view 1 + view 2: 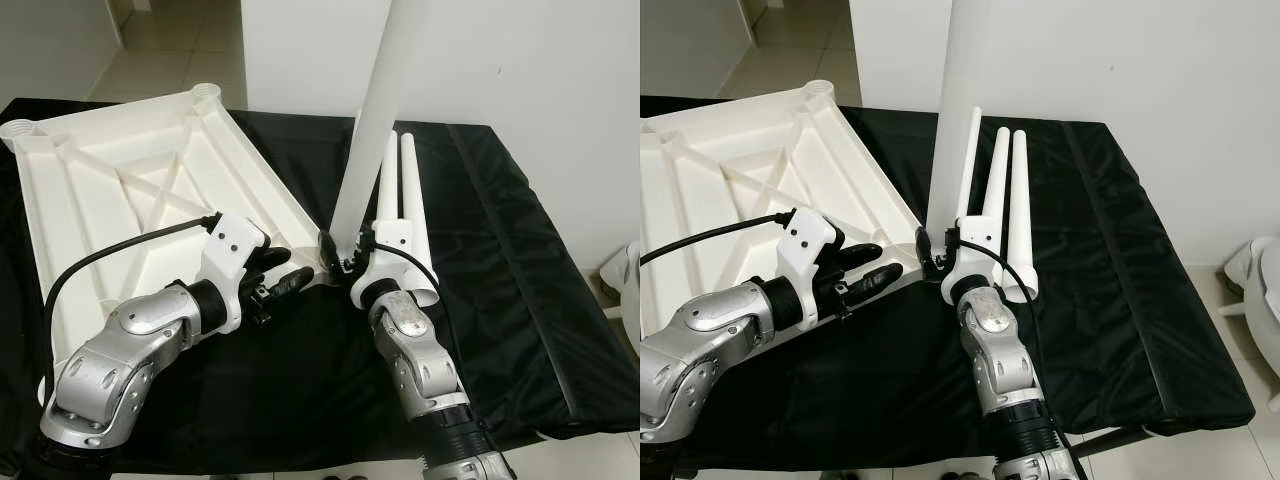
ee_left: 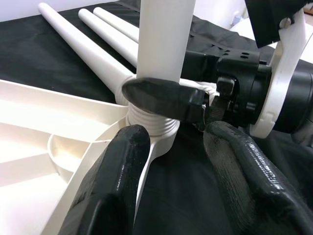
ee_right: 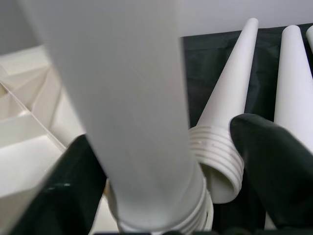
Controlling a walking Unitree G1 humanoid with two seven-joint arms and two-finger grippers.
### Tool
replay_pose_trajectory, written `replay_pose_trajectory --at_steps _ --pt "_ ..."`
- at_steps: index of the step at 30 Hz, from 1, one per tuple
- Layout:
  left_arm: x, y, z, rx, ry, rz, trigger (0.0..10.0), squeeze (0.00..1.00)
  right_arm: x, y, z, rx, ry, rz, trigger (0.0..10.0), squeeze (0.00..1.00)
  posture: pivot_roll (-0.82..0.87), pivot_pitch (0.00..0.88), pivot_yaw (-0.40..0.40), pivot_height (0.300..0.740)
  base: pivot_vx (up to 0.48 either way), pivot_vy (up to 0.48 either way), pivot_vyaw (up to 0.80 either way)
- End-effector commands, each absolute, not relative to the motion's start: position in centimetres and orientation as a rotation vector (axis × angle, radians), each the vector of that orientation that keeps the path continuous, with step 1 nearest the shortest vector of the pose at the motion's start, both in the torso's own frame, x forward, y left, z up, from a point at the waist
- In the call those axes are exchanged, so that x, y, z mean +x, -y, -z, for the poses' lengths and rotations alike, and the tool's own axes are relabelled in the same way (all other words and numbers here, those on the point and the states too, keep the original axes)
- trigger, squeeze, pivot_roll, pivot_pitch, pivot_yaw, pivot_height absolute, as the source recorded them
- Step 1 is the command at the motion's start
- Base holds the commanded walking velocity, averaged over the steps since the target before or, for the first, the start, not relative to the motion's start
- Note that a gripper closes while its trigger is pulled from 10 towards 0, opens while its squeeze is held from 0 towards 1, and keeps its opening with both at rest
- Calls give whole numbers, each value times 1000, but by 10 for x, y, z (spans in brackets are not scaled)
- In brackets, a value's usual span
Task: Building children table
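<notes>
The white table top (image 1: 130, 200) lies upside down on the black cloth. One white leg (image 1: 370, 120) stands upright in the socket (image 2: 151, 128) at the top's near right corner. My right gripper (image 1: 340, 258) is open around this leg just above its threaded base, a finger on either side (image 3: 166, 161). My left gripper (image 1: 290, 278) is open and points at that same corner, one finger over the table top's rim and the other over the cloth (image 2: 176, 132). Three spare legs (image 1: 995, 200) lie side by side on the cloth behind the right gripper.
The black cloth (image 1: 500, 250) covers the whole work surface, with its right edge near a white object (image 1: 625, 275) on the floor. A white wall stands behind, and tiled floor runs to the far left.
</notes>
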State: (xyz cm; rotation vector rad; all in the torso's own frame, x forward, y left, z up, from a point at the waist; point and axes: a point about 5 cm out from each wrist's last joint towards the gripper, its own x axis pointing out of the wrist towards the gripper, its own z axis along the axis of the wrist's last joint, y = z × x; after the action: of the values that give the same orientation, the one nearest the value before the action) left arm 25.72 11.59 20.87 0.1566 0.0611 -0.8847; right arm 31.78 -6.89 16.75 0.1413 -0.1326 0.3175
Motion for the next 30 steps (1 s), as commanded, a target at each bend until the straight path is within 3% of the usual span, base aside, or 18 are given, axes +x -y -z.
replay_pose_trajectory --at_steps 1,3,5,6,7,21,30 --pt "255 -115 -211 152 -53 874 10000 0 318 74 -171 158 154 -314 10000 1000 15 118 -70 740 0 0 0" --pt "255 -115 -211 151 -53 874 10000 0 319 75 -173 163 162 -337 10000 1000 16 119 -71 740 0 0 0" --pt "255 -115 -211 149 -53 873 10000 0 321 76 -177 164 173 -383 10000 302 14 120 -69 740 0 0 0" --pt "255 -115 -211 149 -53 873 10000 0 321 76 -177 164 173 -383 10000 302 14 120 -69 740 0 0 0" --pt "255 -115 -211 148 -52 872 10000 0 322 78 -179 175 177 -410 10000 0 14 121 -70 740 0 0 0" --pt "259 -114 -215 139 -43 874 10000 0 337 114 -174 27 141 -693 10000 0 6 127 -55 740 0 0 0" --pt "258 -113 -217 137 -39 877 10000 0 348 123 -169 2 83 -803 10000 0 19 126 -55 740 0 0 0"
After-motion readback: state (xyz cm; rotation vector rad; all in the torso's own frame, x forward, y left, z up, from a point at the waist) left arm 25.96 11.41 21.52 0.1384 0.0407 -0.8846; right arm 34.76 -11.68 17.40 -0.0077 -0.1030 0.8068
